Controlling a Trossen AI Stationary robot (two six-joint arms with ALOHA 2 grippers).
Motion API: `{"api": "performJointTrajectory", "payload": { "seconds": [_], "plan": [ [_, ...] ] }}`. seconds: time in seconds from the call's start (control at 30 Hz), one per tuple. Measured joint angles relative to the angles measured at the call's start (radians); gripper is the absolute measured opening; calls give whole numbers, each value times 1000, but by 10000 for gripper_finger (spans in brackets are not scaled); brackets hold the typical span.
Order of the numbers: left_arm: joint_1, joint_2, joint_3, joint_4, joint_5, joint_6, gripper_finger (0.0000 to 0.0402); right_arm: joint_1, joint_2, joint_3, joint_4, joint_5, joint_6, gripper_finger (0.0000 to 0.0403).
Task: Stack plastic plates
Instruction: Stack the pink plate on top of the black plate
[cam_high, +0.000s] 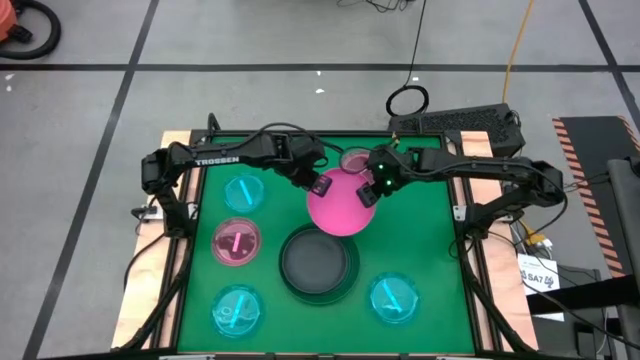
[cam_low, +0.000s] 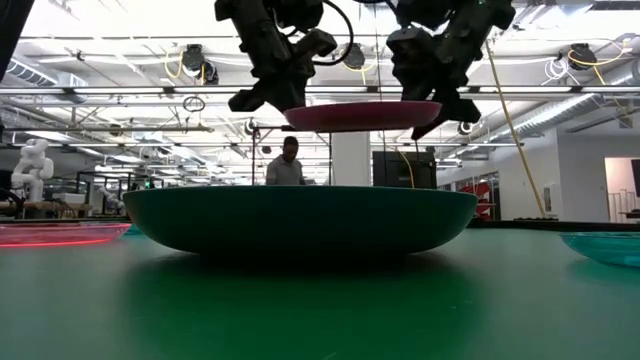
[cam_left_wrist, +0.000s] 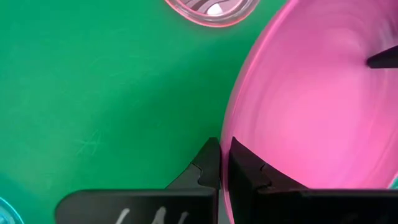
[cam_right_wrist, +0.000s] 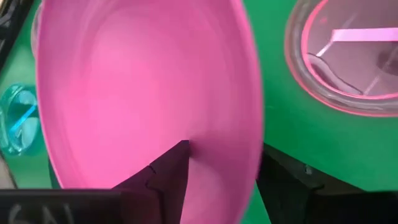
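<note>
A hot pink plate hangs level over the table's middle, above and just beyond a black plate that sits inside the large dark green plate. My left gripper is shut on the pink plate's left rim. Open, my right gripper stands astride its right rim, one finger over the inside, the other outside. Small cyan plates and small pink ones lie flat on the mat. My left gripper pinches the hot pink plate's rim on its left side, one finger over the inside and one outside. The fingers slant down from the table's left. The plate is lifted clear and level, above the dark green plate.
The green mat lies inside a black frame. A keyboard-like black device sits past the far edge. Beyond the table, in the low view, a person stands far off.
</note>
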Motion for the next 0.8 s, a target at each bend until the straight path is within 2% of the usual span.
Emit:
{"api": "performJointTrajectory", "payload": {
  "seconds": [0.1, 0.27, 0.4, 0.5, 0.63, 0.8],
  "plan": [
    [0, 0, 0, 0, 0, 0, 11, 0, 13, 0, 7, -15, -22, 141],
    [0, 0, 0, -7, -7, 1, 13, 0, 14, 0, 11, -21, -38, 72],
    [-6, 0, 0, -9, -5, 0, 39, 0, 14, 0, 11, -12, -62, 24],
    [-16, 0, 0, -7, 1, -19, 60, 0, 14, 0, 8, -11, -81, 16],
    [-33, -1, 1, 23, 25, -50, 105, 2, 3, -1, 5, -41, -98, 16],
    [-44, -6, 1, -1, 82, -63, 198, 2, -44, -2, -49, -41, -98, 16]
  ]
}}
